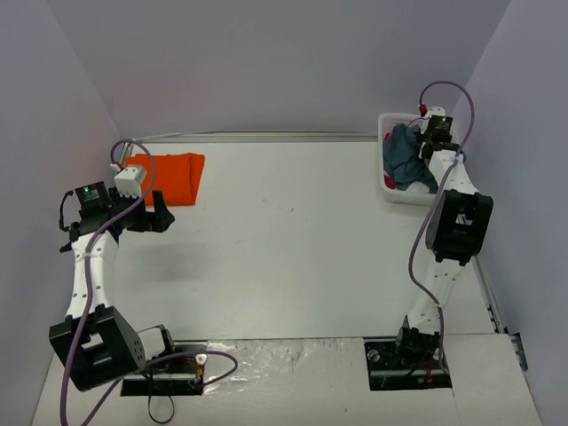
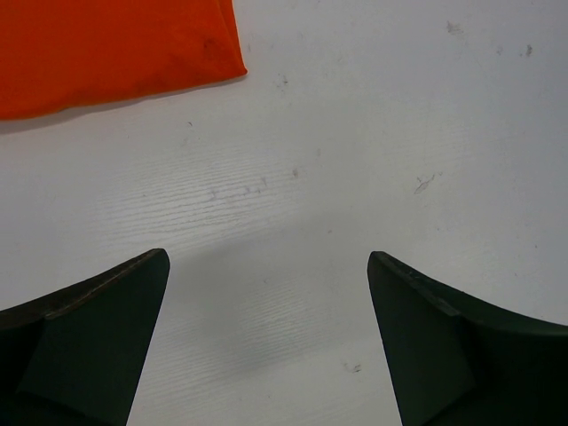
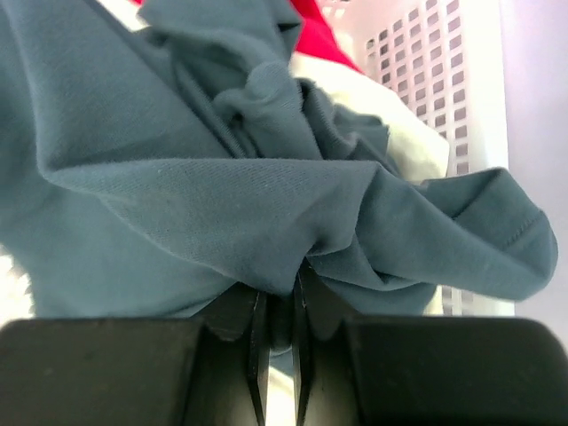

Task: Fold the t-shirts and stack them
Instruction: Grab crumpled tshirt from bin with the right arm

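The orange t-shirt (image 1: 164, 176) lies folded flat at the table's far left; its corner (image 2: 106, 49) shows at the top left of the left wrist view. My left gripper (image 1: 156, 214) (image 2: 266, 257) hovers open just in front of it, over bare table, holding nothing. The slate-blue t-shirt (image 1: 404, 158) (image 3: 222, 195) sits crumpled in the white basket (image 1: 388, 191) at the far right. My right gripper (image 1: 426, 145) (image 3: 280, 297) is shut on a bunched fold of this blue cloth, which hides its fingertips.
In the basket (image 3: 426, 62), a red garment (image 3: 312, 31) and a white garment (image 3: 373, 106) lie under the blue t-shirt. The basket stands against the right wall. Grey walls enclose the table on the left, back and right.
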Robot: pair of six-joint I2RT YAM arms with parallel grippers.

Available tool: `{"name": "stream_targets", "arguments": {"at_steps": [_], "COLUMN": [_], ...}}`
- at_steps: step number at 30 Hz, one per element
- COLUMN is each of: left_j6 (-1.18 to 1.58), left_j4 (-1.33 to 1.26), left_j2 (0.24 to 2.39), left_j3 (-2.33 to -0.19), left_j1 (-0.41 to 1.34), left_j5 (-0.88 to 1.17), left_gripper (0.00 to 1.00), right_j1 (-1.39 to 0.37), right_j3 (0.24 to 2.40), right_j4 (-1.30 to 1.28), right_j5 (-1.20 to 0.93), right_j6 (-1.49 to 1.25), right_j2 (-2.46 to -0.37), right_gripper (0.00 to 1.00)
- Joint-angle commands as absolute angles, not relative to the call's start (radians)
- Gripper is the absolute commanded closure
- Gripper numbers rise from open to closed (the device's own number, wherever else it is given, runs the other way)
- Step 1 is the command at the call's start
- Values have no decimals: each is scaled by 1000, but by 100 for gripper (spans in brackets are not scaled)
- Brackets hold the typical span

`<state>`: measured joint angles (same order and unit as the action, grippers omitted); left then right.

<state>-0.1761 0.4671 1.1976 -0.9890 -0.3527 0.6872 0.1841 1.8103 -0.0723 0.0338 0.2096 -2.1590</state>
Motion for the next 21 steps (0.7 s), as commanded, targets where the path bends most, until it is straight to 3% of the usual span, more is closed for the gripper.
{"name": "stream_targets", "arguments": {"at_steps": [1, 9, 14, 21], "left_j6": [-192, -186, -184, -190], "left_j4": [463, 463, 462, 477], "left_j2": [1183, 1160, 1163, 1146], "left_j3": [-1000, -999, -1002, -1003], "left_j1": [-345, -341, -333, -330], "left_j5": [704, 715, 718, 727], "left_gripper": [6, 6, 6, 6], "right_j1": [157, 81, 6, -153], "right_j3": [1743, 1614, 1698, 1764], "right_j4": [-106, -162, -254, -454], "right_j5": [-33, -86, -124, -336], "right_j6": [210, 215, 233, 284], "right_j2": [-1964, -1639, -1533, -1430], "right_gripper": [100, 100, 100, 100]}}
